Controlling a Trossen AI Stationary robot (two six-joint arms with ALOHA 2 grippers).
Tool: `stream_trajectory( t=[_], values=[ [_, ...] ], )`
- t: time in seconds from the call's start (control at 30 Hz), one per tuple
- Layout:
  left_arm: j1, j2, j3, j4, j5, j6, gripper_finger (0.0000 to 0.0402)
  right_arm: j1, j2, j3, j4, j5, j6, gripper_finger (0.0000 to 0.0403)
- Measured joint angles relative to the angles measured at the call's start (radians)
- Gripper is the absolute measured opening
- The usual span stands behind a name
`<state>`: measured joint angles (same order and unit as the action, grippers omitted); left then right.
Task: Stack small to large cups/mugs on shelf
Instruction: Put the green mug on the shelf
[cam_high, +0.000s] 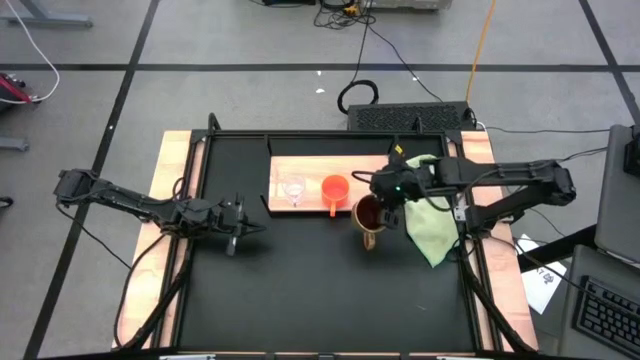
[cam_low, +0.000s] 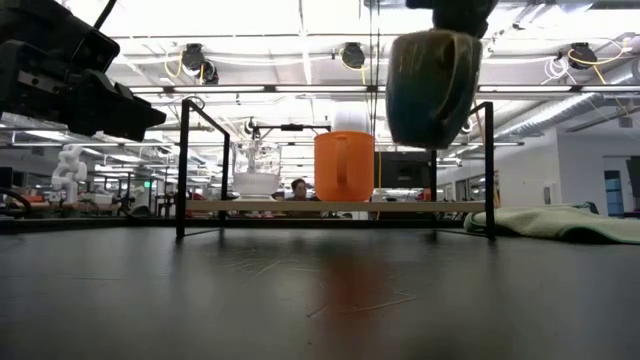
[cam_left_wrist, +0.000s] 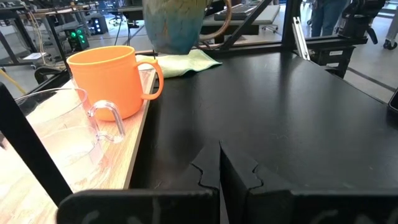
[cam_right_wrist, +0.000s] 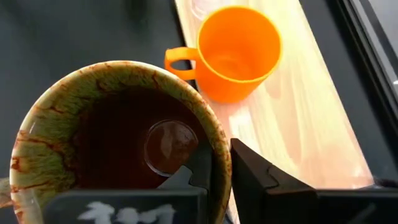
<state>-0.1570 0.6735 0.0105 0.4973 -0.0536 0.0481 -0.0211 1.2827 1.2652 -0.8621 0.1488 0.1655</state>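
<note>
The clear glass cup (cam_high: 293, 190) and the orange mug (cam_high: 335, 190) stand upright on their bases on the light wood shelf (cam_high: 315, 168), which also shows in the low view (cam_low: 330, 206). My right gripper (cam_high: 388, 205) is shut on the larger brown mug (cam_high: 369, 218), held in the air just off the shelf's near edge, right of the orange mug. In the low view the brown mug (cam_low: 432, 85) hangs high above the table. My left gripper (cam_high: 240, 225) is shut and empty, low over the table's left part. My right gripper pinches the brown mug's rim wall (cam_right_wrist: 219, 163) with one finger inside the mug and one outside. The fingers come from above, pointing down. The mug hangs upright below them, mouth up, lifted clear of the table and the shelf.
A light green cloth (cam_high: 428, 225) lies on the table right of the shelf, under my right arm. The dark frame posts (cam_low: 183, 165) rise around the shelf. The black table top in front of the shelf (cam_high: 320, 290) is bare.
</note>
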Motion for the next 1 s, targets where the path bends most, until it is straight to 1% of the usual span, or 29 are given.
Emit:
stream_trajectory(
  t=[0.13,0.33,0.57,0.83,1.0],
  values=[
    [0.0,0.0,0.0,-0.001,0.0,0.007,0.0003,-0.036,0.027,0.023,-0.017,-0.049,-0.052,0.0025],
    [0.0,0.0,0.0,-0.001,0.0,0.01,0.0003,-0.111,0.044,0.053,-0.071,-0.051,-0.077,0.0025],
    [0.0,0.0,0.0,-0.001,0.0,0.056,0.0003,-0.227,0.043,0.056,-0.079,-0.15,-0.117,0.0025],
    [0.0,0.0,0.0,0.0,0.0,0.1,0.0003,-0.298,0.043,0.056,-0.071,-0.182,-0.172,0.0025],
    [0.0,0.0,0.0,0.001,0.0,0.129,0.0003,-0.321,0.045,0.056,-0.066,-0.18,-0.182,0.0025]
  ],
)
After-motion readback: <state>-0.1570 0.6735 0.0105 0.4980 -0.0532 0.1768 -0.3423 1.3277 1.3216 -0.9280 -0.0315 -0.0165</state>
